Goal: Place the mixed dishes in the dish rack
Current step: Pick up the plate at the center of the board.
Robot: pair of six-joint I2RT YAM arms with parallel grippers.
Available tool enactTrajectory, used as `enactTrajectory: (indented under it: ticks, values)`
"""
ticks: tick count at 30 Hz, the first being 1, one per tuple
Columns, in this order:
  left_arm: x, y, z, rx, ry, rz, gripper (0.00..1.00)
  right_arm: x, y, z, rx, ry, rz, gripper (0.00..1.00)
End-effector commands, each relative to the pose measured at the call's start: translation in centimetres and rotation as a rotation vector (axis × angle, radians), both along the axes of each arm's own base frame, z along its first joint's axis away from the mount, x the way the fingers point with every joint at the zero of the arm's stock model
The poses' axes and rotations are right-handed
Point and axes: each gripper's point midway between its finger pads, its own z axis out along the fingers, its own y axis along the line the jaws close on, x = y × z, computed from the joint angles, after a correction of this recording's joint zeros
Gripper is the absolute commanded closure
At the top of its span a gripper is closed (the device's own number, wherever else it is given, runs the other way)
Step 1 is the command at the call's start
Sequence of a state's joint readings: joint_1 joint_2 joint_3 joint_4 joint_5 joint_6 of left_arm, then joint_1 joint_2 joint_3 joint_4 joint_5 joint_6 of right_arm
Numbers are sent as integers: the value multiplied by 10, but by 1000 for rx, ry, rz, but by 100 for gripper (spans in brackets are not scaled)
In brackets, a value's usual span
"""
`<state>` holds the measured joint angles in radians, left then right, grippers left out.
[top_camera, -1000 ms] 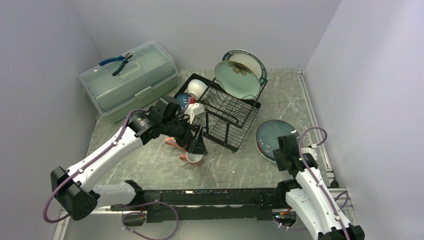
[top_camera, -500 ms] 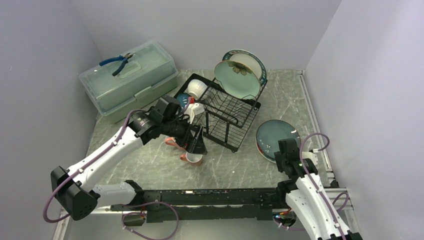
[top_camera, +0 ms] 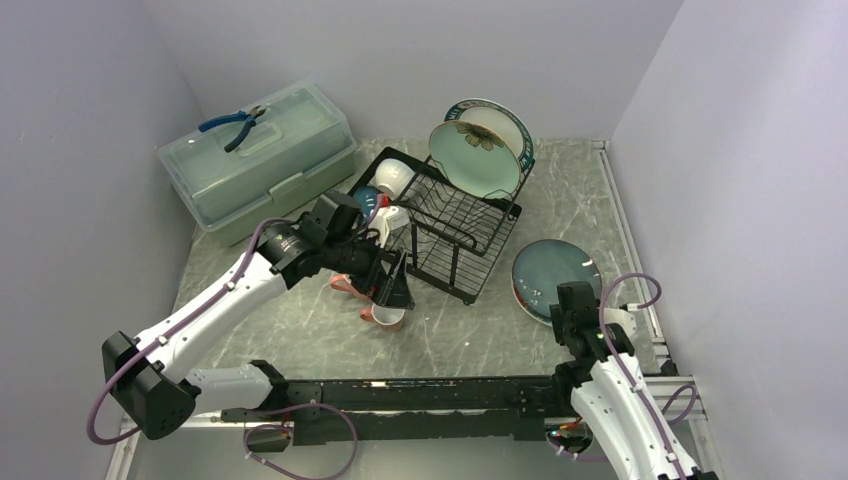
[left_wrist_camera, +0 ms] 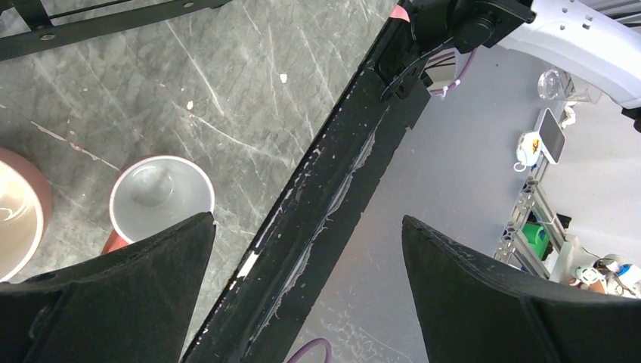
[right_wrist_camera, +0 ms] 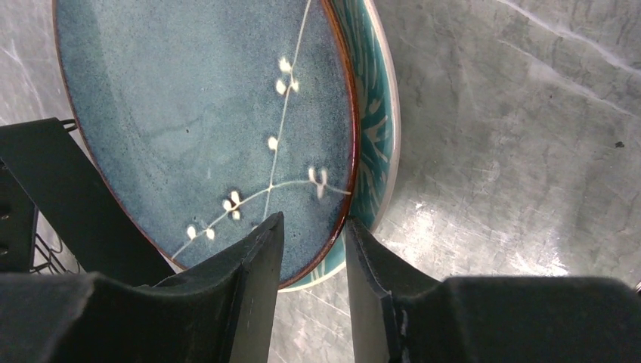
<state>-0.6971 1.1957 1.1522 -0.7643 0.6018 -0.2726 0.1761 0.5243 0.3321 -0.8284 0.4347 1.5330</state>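
The black wire dish rack (top_camera: 452,228) holds a pale green floral plate (top_camera: 474,158) upright, with a white, dark-rimmed plate (top_camera: 503,117) behind it. Small bowls (top_camera: 392,178) sit at its left end. A glossy teal plate (top_camera: 548,272) lies flat on a white teal-rimmed plate (right_wrist_camera: 372,113); it also shows in the right wrist view (right_wrist_camera: 204,113). My right gripper (right_wrist_camera: 311,246) points down over its near rim, jaws a narrow gap apart, holding nothing. My left gripper (top_camera: 392,290) is wide open and empty just above a pink mug (left_wrist_camera: 160,197), with a second pink mug (top_camera: 343,284) beside it.
A translucent pale green lidded box (top_camera: 262,165) with blue pliers (top_camera: 232,125) on its lid stands at the back left. Grey walls close in both sides. A black rail (left_wrist_camera: 332,174) runs along the table's near edge.
My right gripper has barely moved and is still over the near rim of the teal plate. The plate and the left arm have not moved.
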Motion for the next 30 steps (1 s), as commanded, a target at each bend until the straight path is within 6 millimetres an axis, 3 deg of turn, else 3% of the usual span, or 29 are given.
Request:
enactTrajectory:
  ticks: [1, 8, 19, 23, 30]
  values:
    - [6, -3, 15, -21, -65, -13, 0, 4, -3, -3, -3, -11, -23, 63]
    - [7, -3, 14, -17, -69, -10, 1, 10, -3, -3, -2, -36, -30, 65]
    - [7, -4, 12, -14, -58, -12, 1, 10, -5, -20, 29, -74, -89, 66]
    - [7, -5, 11, -14, -52, -13, 1, 9, -4, -27, 47, -80, -110, 79]
    - [8, -4, 11, -6, -52, -8, 1, 12, -10, -17, 32, -125, -131, 100]
